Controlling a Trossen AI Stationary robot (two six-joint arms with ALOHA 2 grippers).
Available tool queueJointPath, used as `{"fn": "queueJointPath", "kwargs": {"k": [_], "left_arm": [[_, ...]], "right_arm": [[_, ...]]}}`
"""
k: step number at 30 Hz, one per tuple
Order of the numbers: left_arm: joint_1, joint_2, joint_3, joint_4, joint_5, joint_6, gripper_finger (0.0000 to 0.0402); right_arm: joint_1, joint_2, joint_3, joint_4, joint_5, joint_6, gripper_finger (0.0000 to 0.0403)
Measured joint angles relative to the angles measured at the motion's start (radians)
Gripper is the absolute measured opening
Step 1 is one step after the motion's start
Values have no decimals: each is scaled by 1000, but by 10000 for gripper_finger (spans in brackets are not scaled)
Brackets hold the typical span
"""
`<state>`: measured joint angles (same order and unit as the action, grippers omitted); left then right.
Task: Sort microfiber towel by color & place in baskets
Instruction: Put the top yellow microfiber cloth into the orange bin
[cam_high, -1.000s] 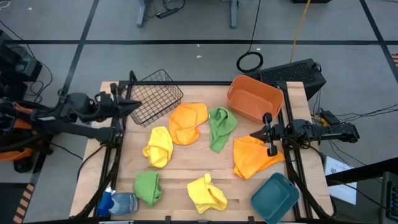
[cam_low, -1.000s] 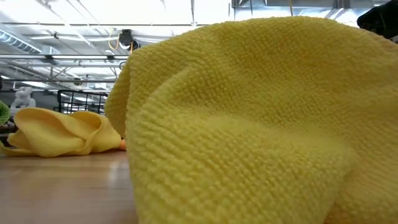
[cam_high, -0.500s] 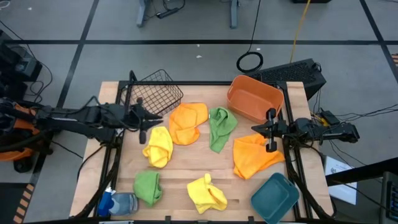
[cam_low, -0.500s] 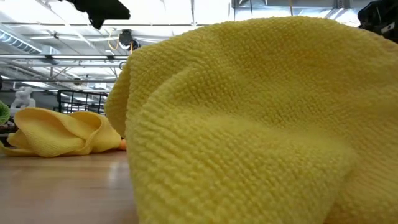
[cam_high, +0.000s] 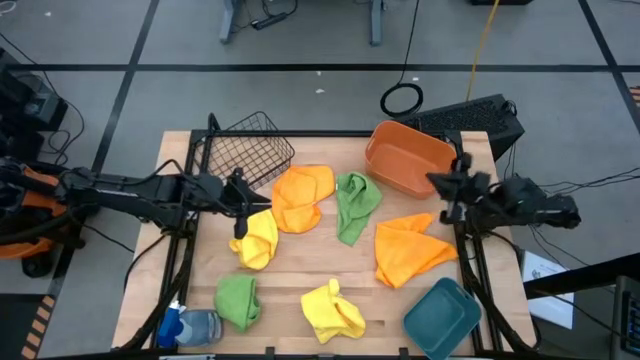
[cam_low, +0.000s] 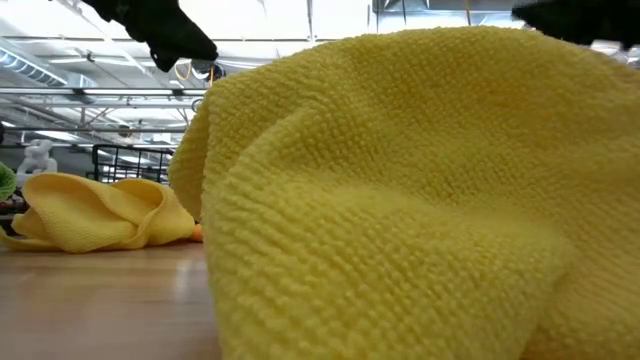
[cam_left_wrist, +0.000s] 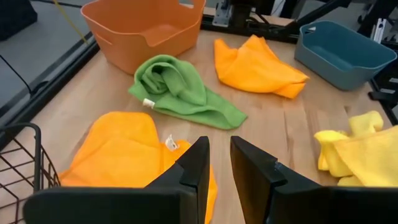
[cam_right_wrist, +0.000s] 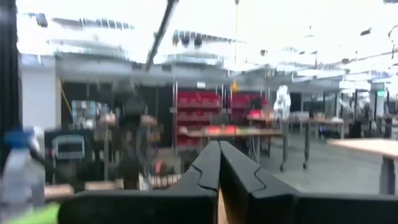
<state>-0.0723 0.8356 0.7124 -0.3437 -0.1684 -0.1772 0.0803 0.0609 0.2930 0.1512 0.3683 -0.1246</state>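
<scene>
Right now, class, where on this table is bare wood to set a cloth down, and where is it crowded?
Bare wood lies between the green towel, the front yellow towel and the right orange towel. Another strip runs below the wire basket, along the left edge. The back middle is crowded.

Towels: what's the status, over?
Left gripper slightly open over yellow towel. Right gripper shut, empty. All six towels on table; baskets empty.

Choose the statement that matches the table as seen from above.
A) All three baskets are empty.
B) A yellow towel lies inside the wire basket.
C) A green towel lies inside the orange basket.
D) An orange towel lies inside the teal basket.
A: the wire basket, orange basket and teal basket hold nothing; every towel lies on the table.
</scene>
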Motion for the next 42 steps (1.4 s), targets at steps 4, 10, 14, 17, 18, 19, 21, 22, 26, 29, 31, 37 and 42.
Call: {"fn": "queueJointPath", "kwargs": {"k": [4, 10, 14, 17, 18, 19, 21, 22, 26, 29, 31, 37, 42], "left_arm": [[0, 0, 0, -1, 0, 6, 73], [0, 0, 0, 21, -7, 33, 73], [0, -1, 0, 31, -18, 34, 73], [0, -1, 0, 30, -46, 28, 73], [0, -1, 0, 30, -50, 28, 73], [0, -1, 0, 29, -50, 28, 73], [0, -1, 0, 28, -50, 25, 73], [0, -1, 0, 26, -50, 20, 73], [-3, 2, 0, -9, -49, -29, 74], [-17, 18, 0, -45, -49, -70, 74], [-28, 33, 0, -69, -46, -109, 74], [-88, 88, 0, -194, -14, -263, 111], [-150, 146, 1, -245, 47, -360, 192]], "right_arm": [[0, 111, 191, -5, 16, -26, 0], [0, 376, 483, -108, 19, -70, 0], [0, 554, 630, -259, 18, -55, 0], [0, 662, 680, -373, 18, -17, 0], [0, 695, 682, -399, 18, -4, 0], [0, 724, 681, -426, 18, 12, 0], [0, 784, 669, -461, 15, 53, 0], [1, 812, 659, -476, 1, 72, 0], [5, 909, 612, -468, -104, 128, 0], [23, 983, 571, -464, -137, 165, 0], [38, 1027, 548, -461, -136, 187, 0], [83, 1147, 501, -458, -135, 238, 0], [114, 1228, 501, -376, -135, 238, 0]]}}
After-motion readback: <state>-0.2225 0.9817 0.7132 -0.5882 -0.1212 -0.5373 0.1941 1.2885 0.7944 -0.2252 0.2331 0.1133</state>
